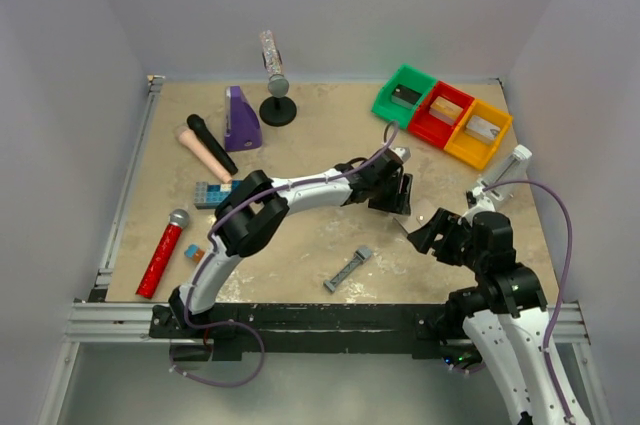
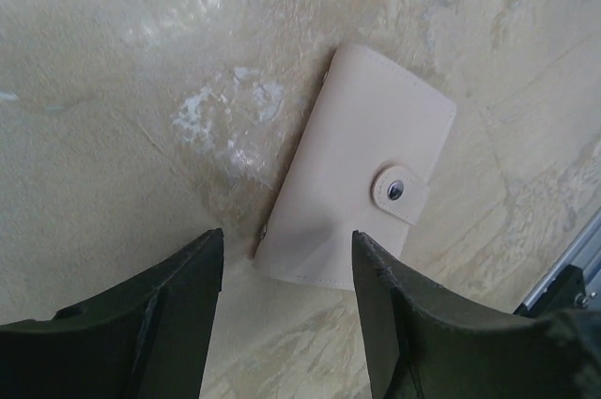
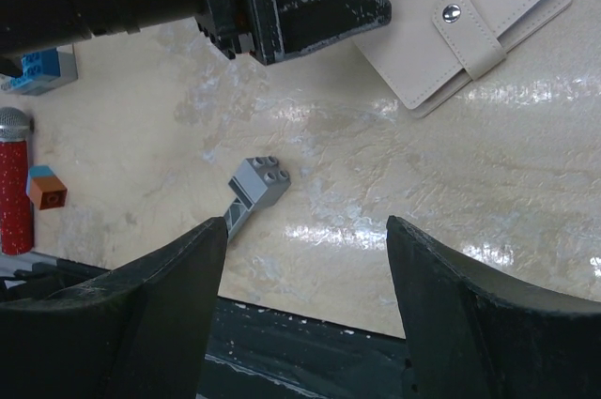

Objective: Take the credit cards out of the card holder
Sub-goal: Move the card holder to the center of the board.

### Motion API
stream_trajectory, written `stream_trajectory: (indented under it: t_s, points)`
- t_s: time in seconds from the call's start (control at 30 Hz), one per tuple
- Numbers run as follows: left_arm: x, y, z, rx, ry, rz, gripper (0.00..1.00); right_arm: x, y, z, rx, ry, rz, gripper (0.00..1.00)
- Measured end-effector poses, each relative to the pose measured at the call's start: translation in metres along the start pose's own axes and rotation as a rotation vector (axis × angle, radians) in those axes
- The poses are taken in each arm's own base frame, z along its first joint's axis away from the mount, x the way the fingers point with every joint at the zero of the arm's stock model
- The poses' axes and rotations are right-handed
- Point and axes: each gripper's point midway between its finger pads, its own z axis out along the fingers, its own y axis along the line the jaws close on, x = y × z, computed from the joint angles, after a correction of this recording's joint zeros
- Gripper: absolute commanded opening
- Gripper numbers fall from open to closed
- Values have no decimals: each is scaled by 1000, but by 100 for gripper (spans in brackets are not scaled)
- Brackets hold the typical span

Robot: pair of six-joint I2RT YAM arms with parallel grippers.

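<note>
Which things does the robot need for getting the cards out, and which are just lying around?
For the job: card holder, snapped shut, no cards showing; open left gripper close to it.

Just lying about: red microphone, black microphone, purple wedge, blue block, grey brick bar, orange cube, coloured bins.

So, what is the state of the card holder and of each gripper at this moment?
card holder: closed, snapped shut, lying flat on the table.
left gripper: open, empty, over one end of the card holder.
right gripper: open, empty.
</note>
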Motion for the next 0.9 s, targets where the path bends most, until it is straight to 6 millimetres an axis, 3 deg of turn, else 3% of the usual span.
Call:
stream_trajectory:
  t_s: [0.1, 0.3, 0.47, 0.9]
  points:
    - [12, 2, 3, -16, 32, 29, 61, 0, 0, 0, 0, 0, 0, 73]
    - [17, 0, 2, -14, 50, 59, 56, 0, 0, 0, 0, 1, 0, 74]
    - [20, 3, 2, -18, 64, 68, 36, 0, 0, 0, 1, 0, 0, 73]
    - [26, 5, 3, -2, 79, 88, 0, 0, 0, 0, 1, 0, 0, 74]
